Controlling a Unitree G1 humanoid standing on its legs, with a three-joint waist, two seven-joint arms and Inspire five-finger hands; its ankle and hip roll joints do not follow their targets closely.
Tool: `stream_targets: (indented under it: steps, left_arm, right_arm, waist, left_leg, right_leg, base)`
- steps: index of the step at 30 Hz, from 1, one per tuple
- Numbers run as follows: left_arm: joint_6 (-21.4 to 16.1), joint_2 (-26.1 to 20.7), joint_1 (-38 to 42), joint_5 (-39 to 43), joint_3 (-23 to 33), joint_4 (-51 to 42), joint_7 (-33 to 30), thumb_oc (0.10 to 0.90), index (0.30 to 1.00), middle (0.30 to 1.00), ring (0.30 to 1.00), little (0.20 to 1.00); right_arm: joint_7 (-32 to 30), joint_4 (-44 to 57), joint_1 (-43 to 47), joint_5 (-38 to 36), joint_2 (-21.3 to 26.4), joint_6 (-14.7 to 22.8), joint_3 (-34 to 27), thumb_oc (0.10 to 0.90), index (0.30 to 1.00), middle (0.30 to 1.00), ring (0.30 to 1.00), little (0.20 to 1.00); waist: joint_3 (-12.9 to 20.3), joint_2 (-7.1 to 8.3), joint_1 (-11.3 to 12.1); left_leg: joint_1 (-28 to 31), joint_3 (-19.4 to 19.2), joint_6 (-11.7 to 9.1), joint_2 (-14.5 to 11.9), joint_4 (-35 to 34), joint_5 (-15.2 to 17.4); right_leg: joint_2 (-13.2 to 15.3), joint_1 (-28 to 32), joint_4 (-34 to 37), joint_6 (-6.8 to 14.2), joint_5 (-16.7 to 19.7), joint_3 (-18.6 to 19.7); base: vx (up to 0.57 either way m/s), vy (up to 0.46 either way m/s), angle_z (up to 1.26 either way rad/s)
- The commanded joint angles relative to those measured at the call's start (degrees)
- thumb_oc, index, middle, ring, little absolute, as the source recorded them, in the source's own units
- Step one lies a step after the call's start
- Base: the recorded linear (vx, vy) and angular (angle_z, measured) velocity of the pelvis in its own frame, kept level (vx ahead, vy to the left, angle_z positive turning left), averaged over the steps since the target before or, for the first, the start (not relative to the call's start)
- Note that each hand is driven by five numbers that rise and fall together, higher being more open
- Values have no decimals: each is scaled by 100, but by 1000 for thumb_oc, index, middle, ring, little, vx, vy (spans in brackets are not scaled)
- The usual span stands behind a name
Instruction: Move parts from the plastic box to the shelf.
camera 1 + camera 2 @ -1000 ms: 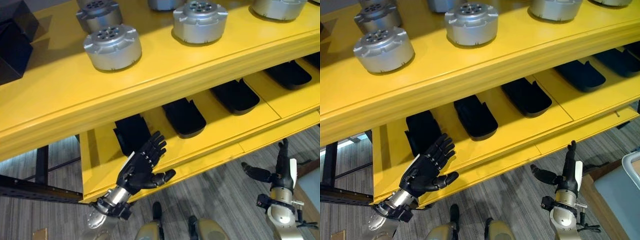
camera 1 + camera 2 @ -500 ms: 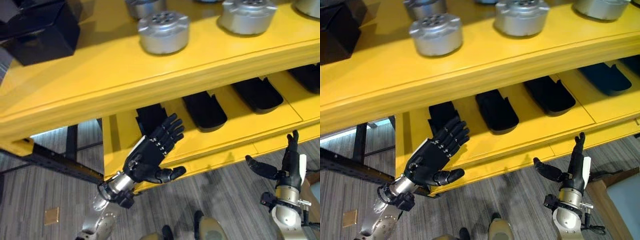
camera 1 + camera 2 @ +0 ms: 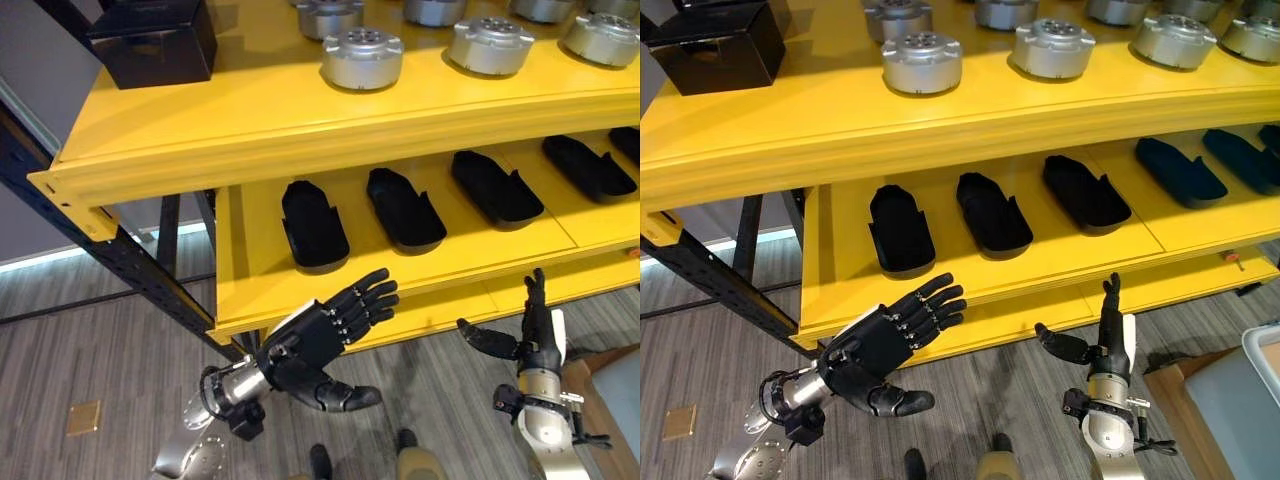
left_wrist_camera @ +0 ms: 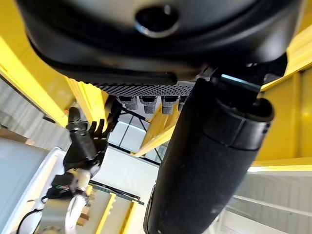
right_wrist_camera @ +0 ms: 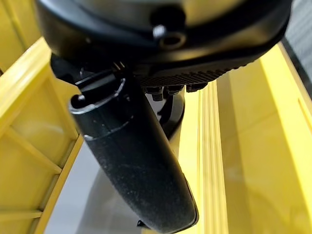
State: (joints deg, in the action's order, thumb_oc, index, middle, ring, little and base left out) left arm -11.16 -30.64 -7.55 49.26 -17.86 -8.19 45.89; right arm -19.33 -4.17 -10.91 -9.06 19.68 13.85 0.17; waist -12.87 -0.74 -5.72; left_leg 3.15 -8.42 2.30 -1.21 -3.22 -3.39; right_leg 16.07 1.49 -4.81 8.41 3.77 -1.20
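Yellow shelf (image 3: pixel 760 150) across the top, round silver parts (image 3: pixel 922 62) on its upper level, five black trays (image 3: pixel 902 228) below, left hand (image 3: pixel 875 345) and right hand (image 3: pixel 1100 340) both spread apart, holding nothing, low in the frame, black box (image 3: pixel 720 45) upper left.

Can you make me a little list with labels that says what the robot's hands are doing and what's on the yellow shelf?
left hand: open, empty, in front of the lower shelf edge
right hand: open, empty, fingers pointing up
shelf: yellow, two levels
top level: round silver parts in rows, black box at its left end
lower level: black trays side by side
plastic box: corner at the right edge
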Motion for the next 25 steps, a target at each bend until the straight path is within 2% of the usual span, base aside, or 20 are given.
stream_targets:
  steps: [1, 4, 7, 11, 12, 13, 18, 19, 20, 25]
  left_arm:
    - [-245, 101, 197, 396, 271, -609, 430, 900, 1000, 1000, 1000, 1000]
    - [-250, 111, 219, 386, 334, -580, 365, 900, 1000, 1000, 1000, 1000]
    - [-96, 171, 276, 401, 442, -592, 286, 900, 1000, 1000, 1000, 1000]
    - [24, 178, 175, 343, 464, -566, 183, 900, 1000, 1000, 1000, 1000]
    - [23, 176, 169, 346, 466, -566, 185, 900, 1000, 1000, 1000, 1000]
    - [10, 138, 61, 368, 489, -523, 224, 900, 1000, 1000, 1000, 1000]
    - [-80, 79, -30, 432, 484, -442, 325, 900, 1000, 1000, 1000, 1000]
    - [-101, 99, -41, 399, 475, -424, 313, 900, 1000, 1000, 1000, 1000]
    - [-153, 71, -16, 250, 455, -291, 313, 900, 1000, 1000, 1000, 1000]
    - [-215, -32, 50, 191, 373, -172, 317, 900, 1000, 1000, 1000, 1000]
  right_arm:
    - [585, 694, 432, -472, 284, 370, -257, 900, 1000, 1000, 1000, 1000]
    - [1412, 777, 486, -1132, 451, 268, -116, 900, 1000, 1000, 1000, 1000]
    - [2332, 882, 479, -1760, 733, 165, -86, 900, 1000, 1000, 1000, 1000]
    - [3886, 1151, 472, -2765, 1098, -301, 62, 900, 1000, 1000, 1000, 1000]
    - [3912, 1157, 471, -2783, 1112, -302, 65, 900, 1000, 1000, 1000, 1000]
    - [4717, 1281, 450, -2975, 1351, -559, 151, 900, 1000, 1000, 1000, 1000]
    - [5324, 1378, 431, -3397, 1597, -894, 300, 900, 1000, 1000, 1000, 1000]
    - [5536, 1348, 465, -3416, 1627, -1009, 380, 900, 1000, 1000, 1000, 1000]
    - [6054, 1289, 615, -3445, 1721, -1168, 645, 900, 1000, 1000, 1000, 1000]
    - [6416, 1283, 602, -3353, 1752, -1173, 861, 900, 1000, 1000, 1000, 1000]
  waist:
    - [302, 23, -105]
    - [377, 98, -42]
    - [444, 164, 5]
    - [470, 195, 16]
    - [469, 193, 16]
    - [459, 189, 42]
    - [416, 177, 85]
    - [404, 180, 132]
    - [412, 178, 189]
    - [455, 151, 171]
  left_leg:
    - [286, 148, -3, -197, -178, 721]
    - [284, 3, -188, -389, -178, 658]
    - [238, -49, -345, -526, -178, 569]
    - [194, -97, -588, -811, -178, 375]
    - [192, -95, -595, -822, -178, 367]
    - [134, -74, -684, -983, -178, 208]
    - [45, -22, -736, -1078, -178, 37]
    - [0, 113, -746, -1057, -178, -22]
    - [49, 225, -679, -843, -21, 113]
    - [83, 198, -629, -766, -42, 138]
  right_leg:
    - [-442, -102, -167, 78, -75, 45]
    - [-546, 125, 244, 91, -335, -271]
    - [-609, 249, 629, 43, -310, -475]
    - [-887, 379, 793, -220, -430, -640]
    - [-898, 382, 791, -230, -438, -645]
    - [-1049, 397, 758, -382, -542, -707]
    - [-1149, 403, 704, -504, -604, -800]
    - [-1165, 413, 701, -524, -599, -788]
    - [-1147, 394, 677, -503, -571, -701]
    - [-1127, 407, 656, -495, -561, -677]
  base:
    - [-46, -260, 9]
    - [-63, -357, -4]
    - [-56, -351, -29]
    - [-25, -400, -30]
    - [-6, -360, -52]
    - [-12, -283, -45]
    - [-26, -162, -8]
    - [-64, -79, 10]
    - [-68, -53, 8]
    - [-17, 22, 4]
